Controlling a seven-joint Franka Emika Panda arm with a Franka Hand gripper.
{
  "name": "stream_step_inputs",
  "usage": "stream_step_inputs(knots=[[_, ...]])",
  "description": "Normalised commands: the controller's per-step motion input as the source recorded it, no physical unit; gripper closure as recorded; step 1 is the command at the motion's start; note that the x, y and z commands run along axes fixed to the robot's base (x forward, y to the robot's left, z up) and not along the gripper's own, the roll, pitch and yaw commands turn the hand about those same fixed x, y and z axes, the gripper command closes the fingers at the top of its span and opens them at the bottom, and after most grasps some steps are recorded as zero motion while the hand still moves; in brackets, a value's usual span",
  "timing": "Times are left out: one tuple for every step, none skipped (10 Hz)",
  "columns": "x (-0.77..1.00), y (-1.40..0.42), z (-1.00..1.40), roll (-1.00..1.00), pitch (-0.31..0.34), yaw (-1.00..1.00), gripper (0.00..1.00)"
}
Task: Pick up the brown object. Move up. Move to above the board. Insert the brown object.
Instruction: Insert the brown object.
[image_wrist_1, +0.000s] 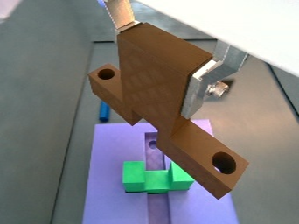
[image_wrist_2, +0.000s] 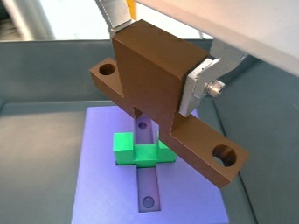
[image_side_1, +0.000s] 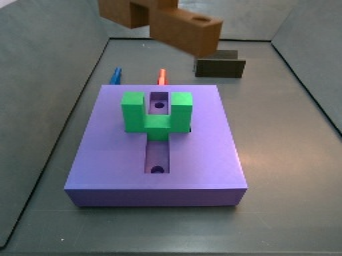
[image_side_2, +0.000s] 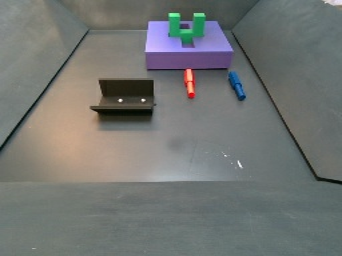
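Note:
My gripper (image_wrist_1: 163, 51) is shut on the brown object (image_wrist_1: 146, 79), an orange-brown T-shaped block with round holes at its ends. The silver fingers (image_wrist_1: 212, 77) clamp its thick stem from both sides in both wrist views, gripper (image_wrist_2: 158, 54), brown object (image_wrist_2: 146, 83). It hangs high above the purple board (image_wrist_2: 105, 179), over the board's slot and the green U-shaped block (image_wrist_2: 140, 150). In a side view the brown object (image_side_1: 181, 25) floats above the board's (image_side_1: 207, 150) far end; the gripper is cut off there. Another side view shows the board (image_side_2: 214, 52) but not the brown object.
The green U-shaped block (image_side_1: 154, 110) stands on the board over the slot. The dark fixture (image_side_2: 124, 96) stands on the grey floor, also seen behind the board (image_side_1: 221, 67). A red stick (image_side_2: 190, 82) and a blue stick (image_side_2: 237, 84) lie beside the board. Grey walls enclose the floor.

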Motion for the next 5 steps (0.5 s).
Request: stream_step_inputs(knots=[[0.0,0.0,-0.22,0.0,0.0,-1.0,1.0],[0.05,-0.05,-0.11,-0.01,0.003,-0.97,1.0],[0.07,-0.11,-0.16,0.0,0.011,-0.92,1.0],[0.0,-0.16,-0.25,0.01,0.001,-0.96,1.0],[0.0,-0.26,-0.23,0.01,0.0,-0.94,1.0]])
